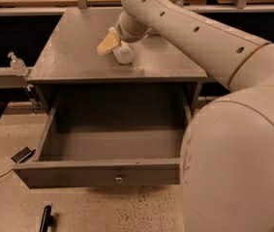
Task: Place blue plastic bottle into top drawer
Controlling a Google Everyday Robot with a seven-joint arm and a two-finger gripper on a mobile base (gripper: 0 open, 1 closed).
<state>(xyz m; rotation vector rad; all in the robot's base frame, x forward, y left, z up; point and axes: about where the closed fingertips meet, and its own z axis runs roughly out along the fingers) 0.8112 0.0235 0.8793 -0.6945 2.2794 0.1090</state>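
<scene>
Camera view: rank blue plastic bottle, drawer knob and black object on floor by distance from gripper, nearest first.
The gripper is over the cabinet top.
1. blue plastic bottle: right beside it.
2. knob: top drawer front, below.
3. black object: floor, bottom left.
</scene>
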